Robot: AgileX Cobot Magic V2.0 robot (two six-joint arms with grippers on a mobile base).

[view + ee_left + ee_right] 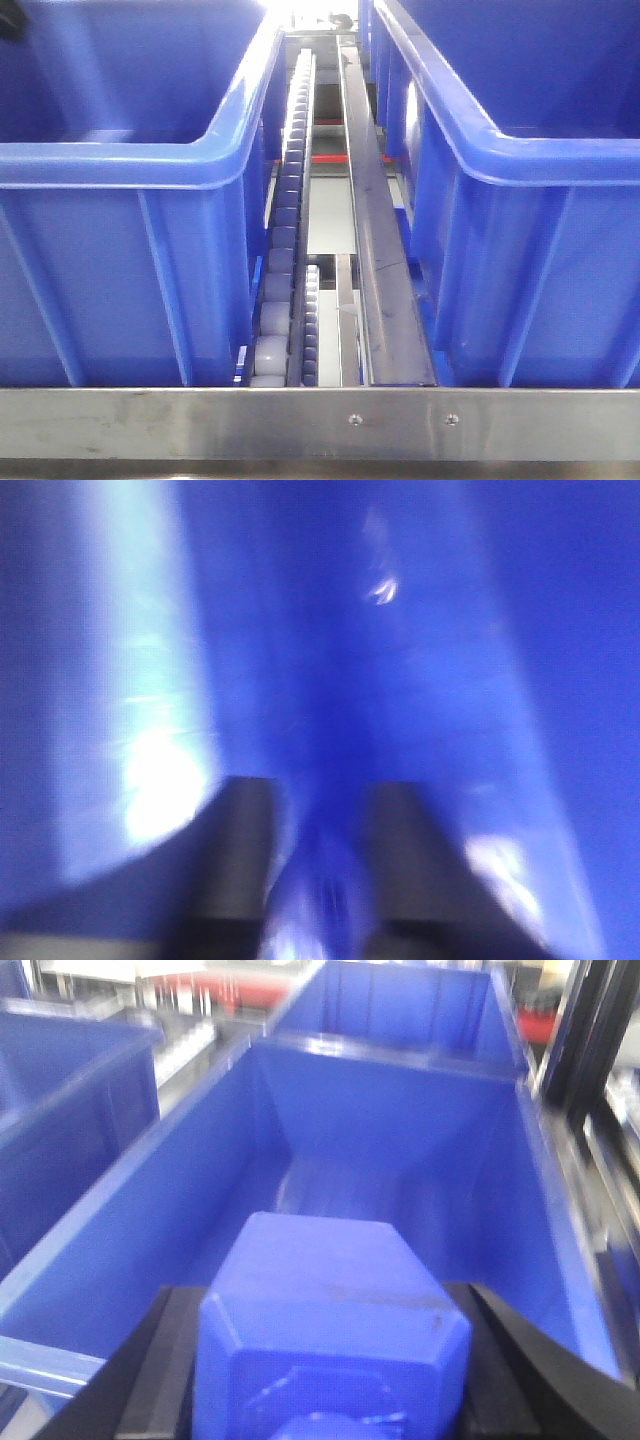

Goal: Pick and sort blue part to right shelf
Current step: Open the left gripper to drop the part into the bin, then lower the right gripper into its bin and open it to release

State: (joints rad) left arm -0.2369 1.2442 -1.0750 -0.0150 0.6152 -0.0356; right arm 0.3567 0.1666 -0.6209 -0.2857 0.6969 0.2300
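1. The right hand is closed on a blue part; its dark fingers press on both sides of the part.
2. The part is a chunky block with bevelled corners and a flat top, with a faint scuff line across that top.
3. In the right wrist view the part hangs over the near end of a long blue bin, above its interior and not touching the floor of it.
4. A second blue bin lies to the left of it in that view, and another one sits end to end beyond the first.
5. The left hand shows only as two dark blurred fingers low in the left wrist view; something blue and smeared sits between them, but I cannot tell whether it is gripped or what it is.
6. Everything around the left hand is blurred blue with bright glare patches.
7. In the front view the right shelf has a flat steel front rail with two screws.
8. Behind the rail, a left bin and a right bin stand on the shelf.
9. Between them run a pale roller track and a steel divider.
10. Only a dark bit of a hand shows in the front view, at the top left corner.
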